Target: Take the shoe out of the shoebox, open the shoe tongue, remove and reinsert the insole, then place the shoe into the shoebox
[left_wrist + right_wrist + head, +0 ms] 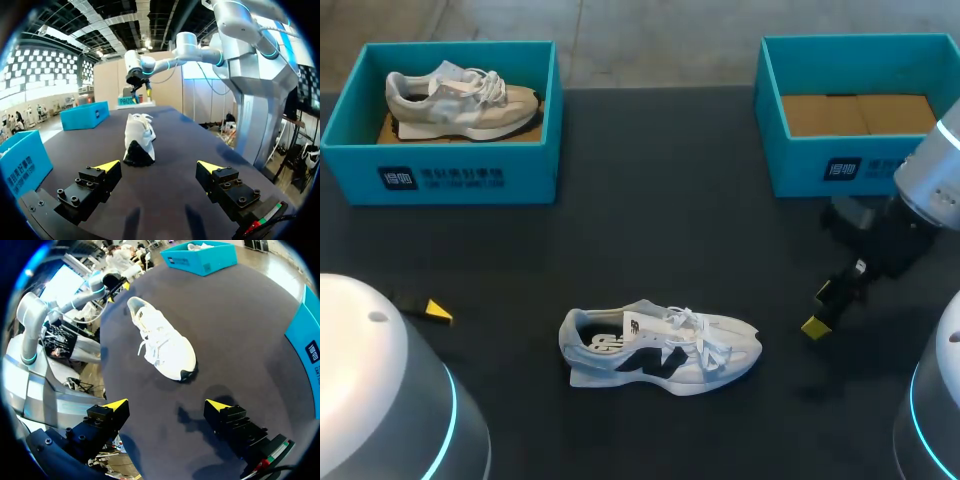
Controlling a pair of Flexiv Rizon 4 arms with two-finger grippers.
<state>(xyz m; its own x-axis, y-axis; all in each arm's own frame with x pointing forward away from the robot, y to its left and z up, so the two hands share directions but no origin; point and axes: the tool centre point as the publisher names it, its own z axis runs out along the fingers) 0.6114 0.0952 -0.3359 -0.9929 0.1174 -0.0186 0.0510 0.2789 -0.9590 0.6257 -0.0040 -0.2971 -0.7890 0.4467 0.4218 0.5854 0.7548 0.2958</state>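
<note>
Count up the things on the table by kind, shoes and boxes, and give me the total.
Shoes: 2, the white shoe lying on the tabletop and the beige shoe inside the left shoebox.
Shoeboxes: 2, the left shoebox and the right shoebox, both teal.
Total: 4.

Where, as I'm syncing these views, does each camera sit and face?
Head view: above and behind, looking down on the table; left arm and right arm enter at the sides.
Left wrist view: low at the table, facing the white shoe heel-on; open left gripper, right arm beyond.
Right wrist view: higher, tilted down at the shoe's toe; open right gripper, left arm beyond.
Shared: all show the white shoe.
</note>
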